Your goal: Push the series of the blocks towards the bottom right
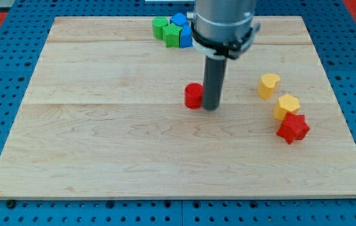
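Camera view | my tip [211,107]: bare rod, holds nothing, touching red cylinder [193,96] on its right | yellow blocks [268,85] [286,107] and red star [292,129]: view's right | green [167,30] and blue blocks [183,32]: top edge | board [102,144]

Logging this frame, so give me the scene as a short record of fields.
board: wooden table top
my tip: near the board's middle, just to the view's right of the red cylinder
top cluster: green blocks and blue blocks, partly hidden by the arm
right series: yellow block, yellow hexagon block, red star block, running toward the view's bottom right
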